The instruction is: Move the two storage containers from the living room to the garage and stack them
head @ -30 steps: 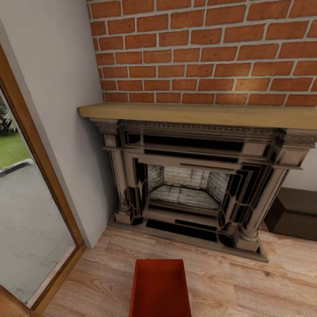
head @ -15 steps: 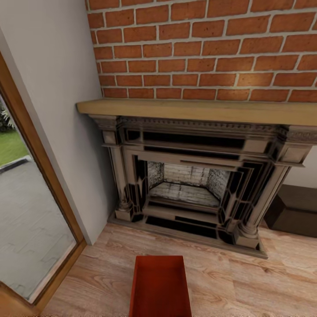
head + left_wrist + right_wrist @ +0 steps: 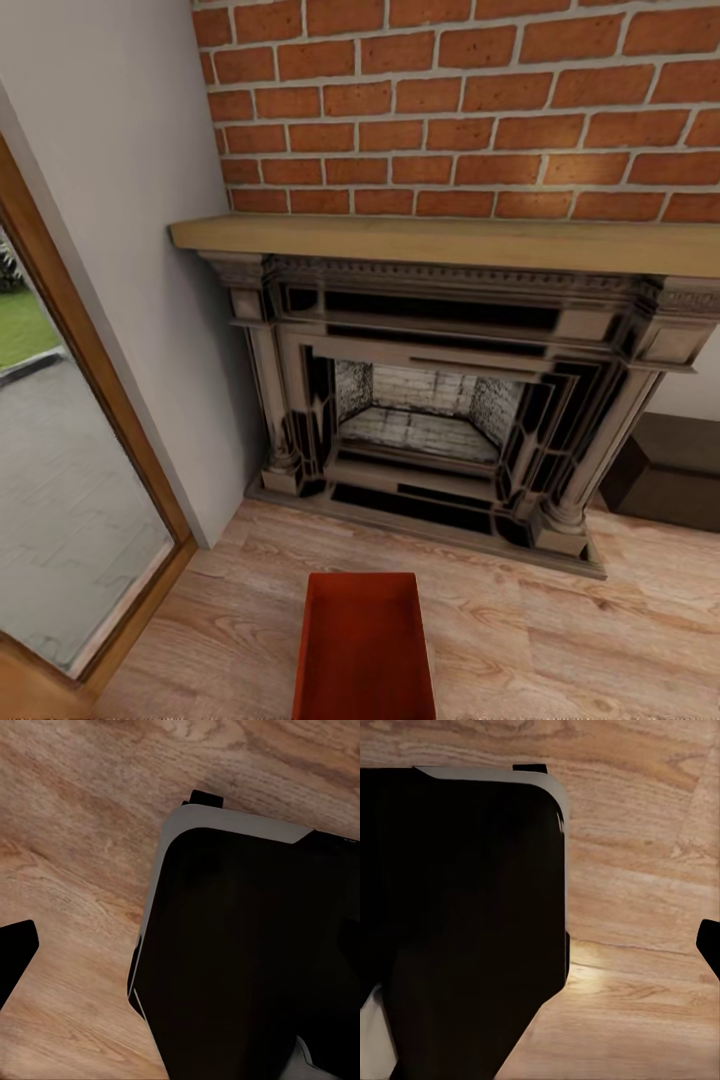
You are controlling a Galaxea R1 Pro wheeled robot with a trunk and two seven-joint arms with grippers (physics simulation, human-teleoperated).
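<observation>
One orange-red storage container (image 3: 365,650) lies open-topped on the light wood-plank floor (image 3: 550,640) of the living room, at the bottom middle of the head view, in front of the fireplace (image 3: 430,400). It looks empty, and its near end is cut off by the picture's edge. In the left wrist view a dark fingertip (image 3: 15,954) pokes in over the planks beside the robot's black, grey-edged body (image 3: 247,960). The right wrist view has a dark fingertip (image 3: 709,945) over the planks beside the same black body (image 3: 457,915). Neither wrist view lets me judge how the jaws stand.
A red brick wall (image 3: 470,110) rises above the wooden mantel (image 3: 440,242). A wood-framed glass door (image 3: 70,470) with a paved yard behind it stands at the left. A grey-white wall (image 3: 130,200) separates it from the fireplace. A low dark bench (image 3: 665,470) sits at the right.
The whole head picture has slid upward a little, so the camera has moved. The container and the fireplace keep their places relative to each other.
</observation>
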